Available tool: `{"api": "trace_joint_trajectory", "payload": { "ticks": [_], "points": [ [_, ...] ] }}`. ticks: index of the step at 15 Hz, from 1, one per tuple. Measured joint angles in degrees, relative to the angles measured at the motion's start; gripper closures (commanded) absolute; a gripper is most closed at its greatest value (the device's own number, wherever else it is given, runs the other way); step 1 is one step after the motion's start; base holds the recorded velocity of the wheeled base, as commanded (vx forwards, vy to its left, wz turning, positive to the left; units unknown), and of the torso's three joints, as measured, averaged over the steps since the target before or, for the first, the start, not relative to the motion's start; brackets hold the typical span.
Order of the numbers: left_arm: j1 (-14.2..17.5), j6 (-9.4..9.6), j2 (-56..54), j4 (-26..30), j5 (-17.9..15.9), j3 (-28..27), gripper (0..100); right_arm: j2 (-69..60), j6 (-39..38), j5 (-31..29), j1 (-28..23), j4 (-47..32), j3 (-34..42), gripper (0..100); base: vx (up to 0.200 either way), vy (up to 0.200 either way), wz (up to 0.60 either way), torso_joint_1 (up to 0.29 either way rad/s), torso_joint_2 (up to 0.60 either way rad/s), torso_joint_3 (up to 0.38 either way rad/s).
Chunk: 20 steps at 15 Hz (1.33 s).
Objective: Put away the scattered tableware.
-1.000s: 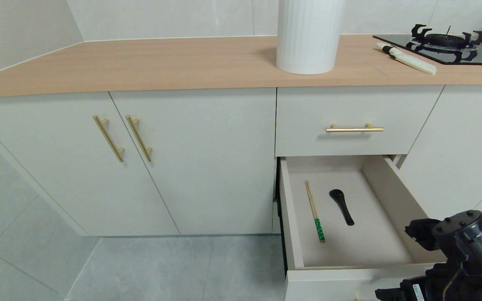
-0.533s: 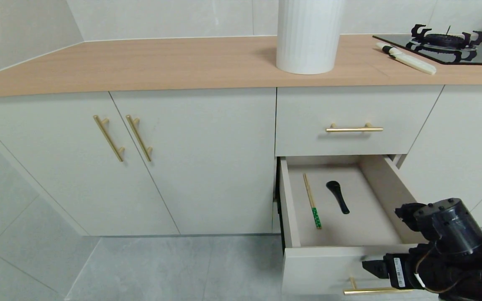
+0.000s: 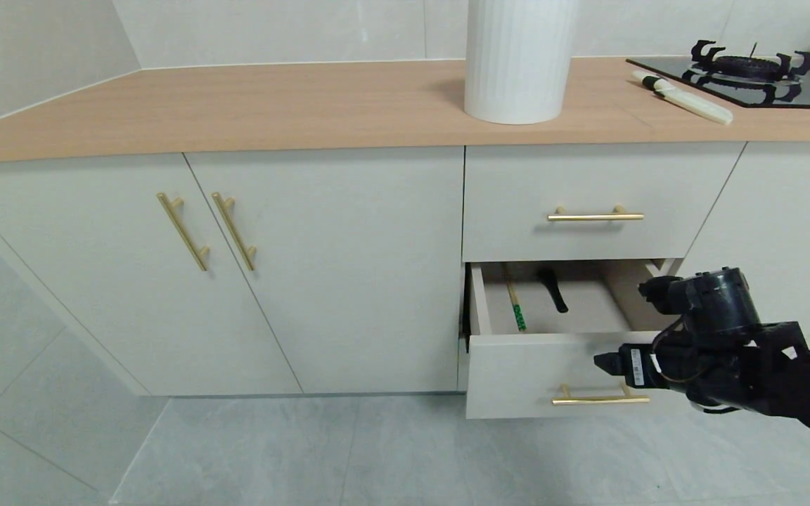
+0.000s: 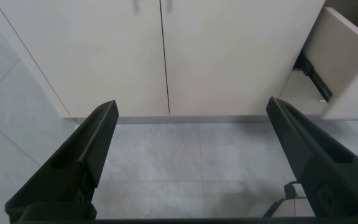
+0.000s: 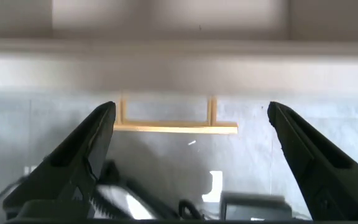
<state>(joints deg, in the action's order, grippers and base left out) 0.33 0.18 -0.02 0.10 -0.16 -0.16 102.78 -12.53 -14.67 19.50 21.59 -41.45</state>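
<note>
White lower drawer (image 3: 517, 372) now partly shut; R gripper (image 5: 190, 115) followed to front, above brass bar handle (image 3: 600, 399), jaws spread. Inside: wooden chopsticks (image 3: 515, 309), 1 black spoon (image 3: 553, 289). L gripper (image 4: 191, 109) jaws spread.

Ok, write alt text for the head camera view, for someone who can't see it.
A partly open lower drawer holds chopsticks and a black spoon; the robot's right hand is at the drawer front, just above its gold handle. A white ribbed cylinder stands on the wooden countertop.
</note>
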Motion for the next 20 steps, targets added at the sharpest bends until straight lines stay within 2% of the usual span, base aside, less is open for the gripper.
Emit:
{"api": "trace_joint_trajectory", "payload": {
  "ticks": [3, 7, 13, 16, 20],
  "points": [
    [-0.02, 0.0, 0.0, -0.02, 0.0, 0.0, 0, 5.38, 2.44, -0.02, -1.05, 0.9, -7.03, 0, 0.0, 0.0, 0.0, 0.0, 0.0, 0.0],
    [-0.02, 0.0, 0.0, 0.0, 0.0, -0.02, 0, 11.5, 3.86, -0.02, -1.6, 6.29, -13.18, 0, 0.0, 0.0, 0.0, 0.0, 0.0, 0.0],
    [0.0, 0.0, 0.0, 0.0, 0.02, -0.02, 0, 17.02, 4.88, -0.33, -3.5, 18.99, -14.58, 0, 0.0, 0.0, 0.0, 0.0, 0.0, 0.0],
    [0.0, 0.0, 0.0, -0.02, 0.0, -0.02, 0, 19.87, 4.85, -3.01, -3.74, 25.45, -14.92, 0, 0.0, 0.0, 0.0, 0.0, 0.0, 0.0],
    [0.0, 0.0, 0.0, 0.0, 0.0, -0.02, 0, 23.36, 4.68, -3.61, -4.85, 28.17, -16.81, 0, 0.0, 0.0, 0.0, 0.0, 0.0, 0.0]
  ]
}}
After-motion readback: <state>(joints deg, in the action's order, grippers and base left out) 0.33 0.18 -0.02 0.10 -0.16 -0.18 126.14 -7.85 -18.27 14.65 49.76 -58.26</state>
